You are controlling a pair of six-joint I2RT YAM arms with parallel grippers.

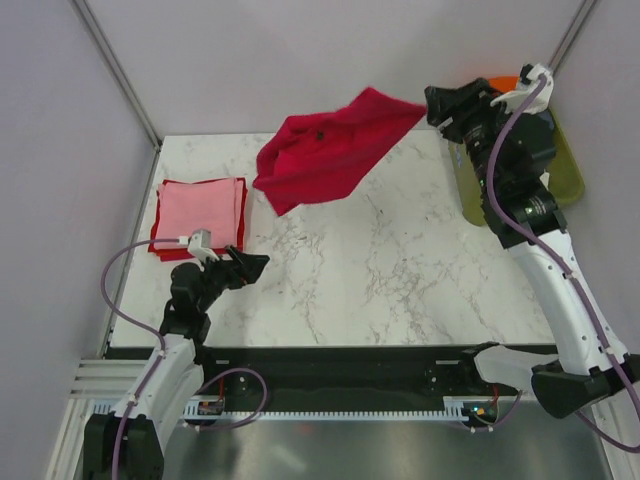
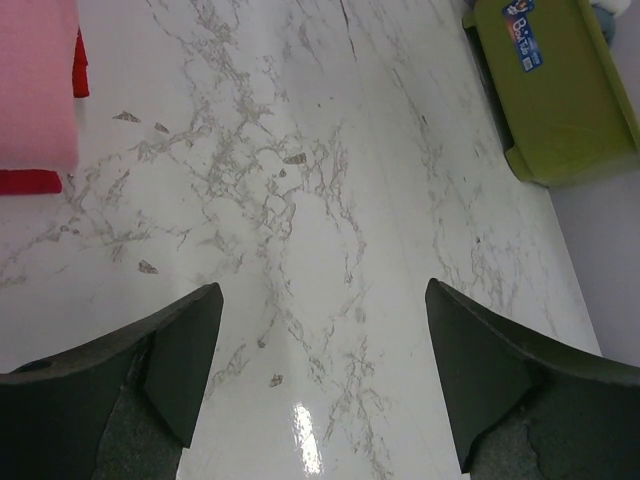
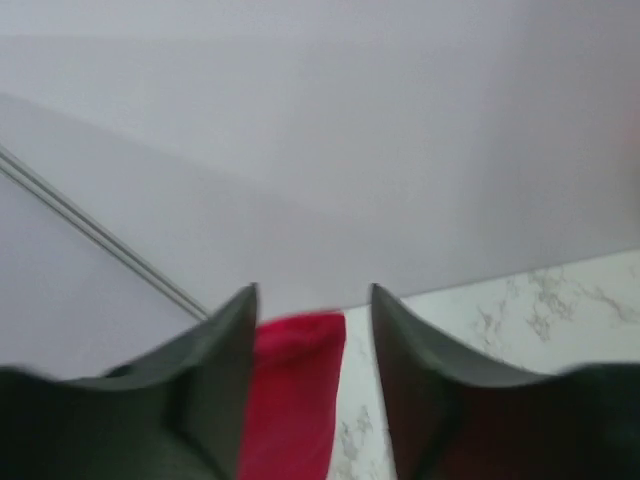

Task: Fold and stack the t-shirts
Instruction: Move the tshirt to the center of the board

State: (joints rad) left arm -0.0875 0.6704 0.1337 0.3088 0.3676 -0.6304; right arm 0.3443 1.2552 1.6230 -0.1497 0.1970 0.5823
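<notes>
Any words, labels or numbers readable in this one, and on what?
Blue sticker on the olive-green basket: printed, but too small and blurred to read.
Crimson t-shirt and folded pink t-shirt: no print visible.
Nothing else carries text.

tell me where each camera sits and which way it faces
top external: above, behind the bases, looking down at the table; both arms show
left wrist: low over table, facing the green basket; open left gripper below
right wrist: raised, facing the back wall; right gripper holding the crimson shirt
shared: top and left wrist both see pink shirt
</notes>
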